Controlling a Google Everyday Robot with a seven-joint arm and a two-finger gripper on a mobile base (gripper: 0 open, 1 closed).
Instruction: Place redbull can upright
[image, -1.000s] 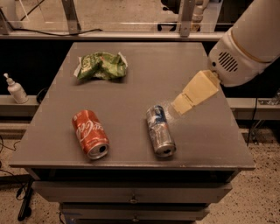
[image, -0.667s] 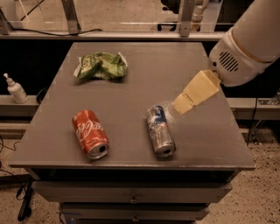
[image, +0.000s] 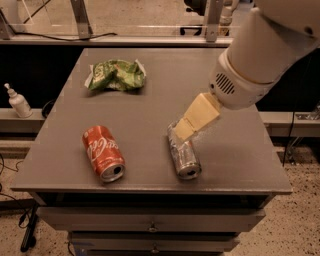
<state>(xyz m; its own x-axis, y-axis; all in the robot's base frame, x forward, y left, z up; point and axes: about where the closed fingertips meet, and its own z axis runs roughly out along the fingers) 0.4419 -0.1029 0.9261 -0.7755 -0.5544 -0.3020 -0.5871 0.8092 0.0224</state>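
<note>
The redbull can (image: 184, 156) lies on its side near the front edge of the grey table (image: 150, 100), right of centre, with its silver open end toward the front. My gripper (image: 186, 129), a beige piece at the end of the large white arm (image: 260, 60), sits over the can's far end and hides it. I cannot tell whether it touches the can.
A red Coca-Cola can (image: 103, 152) lies on its side at the front left. A crumpled green chip bag (image: 116, 75) lies at the back left. A small white bottle (image: 19, 102) stands on a ledge left of the table. Drawers sit below the table front.
The arm has moved left and down, bringing my gripper from beside the can's far end to over it. The can has not moved.
</note>
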